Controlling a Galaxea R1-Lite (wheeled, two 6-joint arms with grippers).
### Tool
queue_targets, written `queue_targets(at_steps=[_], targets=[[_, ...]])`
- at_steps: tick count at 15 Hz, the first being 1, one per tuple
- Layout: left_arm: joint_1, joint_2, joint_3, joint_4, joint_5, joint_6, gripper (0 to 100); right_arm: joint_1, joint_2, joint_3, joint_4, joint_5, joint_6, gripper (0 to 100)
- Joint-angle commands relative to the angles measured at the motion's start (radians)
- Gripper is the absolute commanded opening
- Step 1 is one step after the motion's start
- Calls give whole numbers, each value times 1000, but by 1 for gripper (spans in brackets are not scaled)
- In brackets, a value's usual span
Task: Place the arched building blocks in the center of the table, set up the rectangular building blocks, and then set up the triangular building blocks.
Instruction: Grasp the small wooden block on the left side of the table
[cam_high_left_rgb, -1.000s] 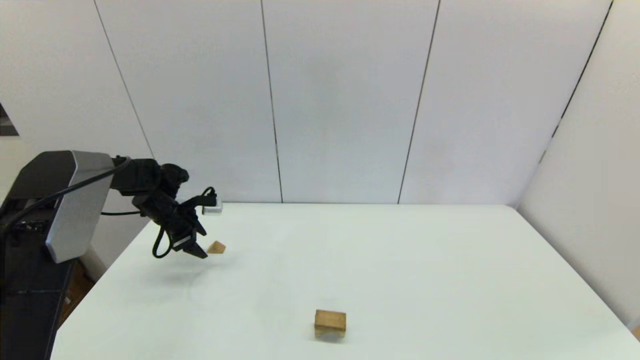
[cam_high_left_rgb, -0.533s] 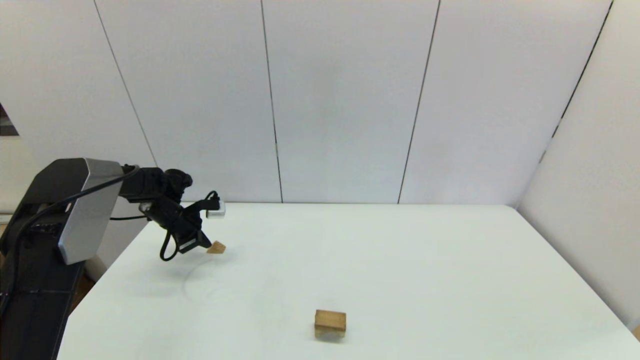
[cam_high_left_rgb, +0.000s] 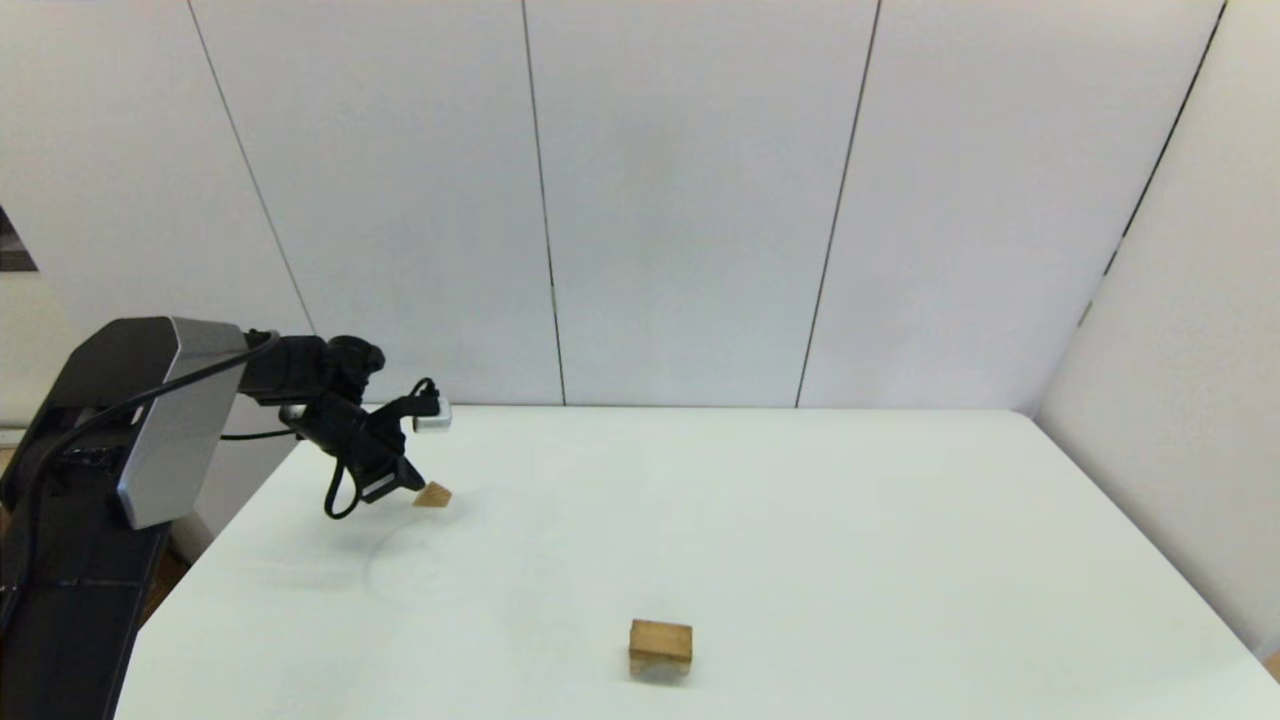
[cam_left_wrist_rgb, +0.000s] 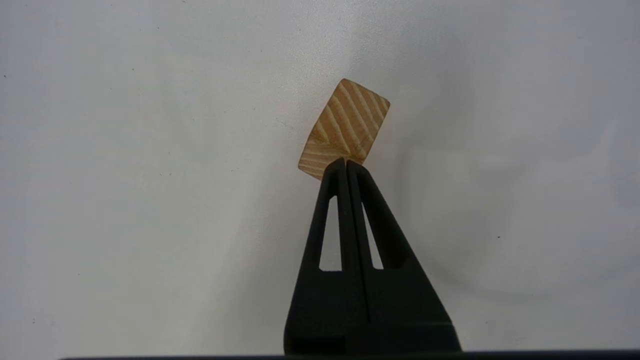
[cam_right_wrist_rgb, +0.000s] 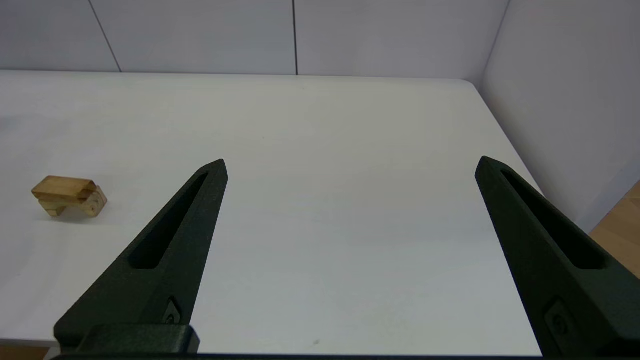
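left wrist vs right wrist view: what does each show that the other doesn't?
Left wrist only: the left gripper, fingers pressed together, tips at the near edge of the triangular block; whether they touch it is unclear. Right wrist only: the right gripper, fingers wide apart and holding nothing, and a small stack with the flat rectangular block lying on the arched block. Both: the white table.

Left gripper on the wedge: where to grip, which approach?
Pinch the wedge across its two flat triangular ends, coming down from above. It lies on the table, seemingly with its sloped faces up, and those would likely squeeze it out of the fingers. The left gripper is shut at its edge, so open first.
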Motion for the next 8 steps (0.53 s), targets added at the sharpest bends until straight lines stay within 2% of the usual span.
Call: queue_targets(at_steps=[1,2,8], targets=[[0,-2,0,6,0,-7,0,0,0,0,0,0,0,100],[0,-2,0,7,0,-15,100,0,0,0,0,0,0,100],[0,-4,0,-2,0,-15,100,0,0,0,0,0,0,100]])
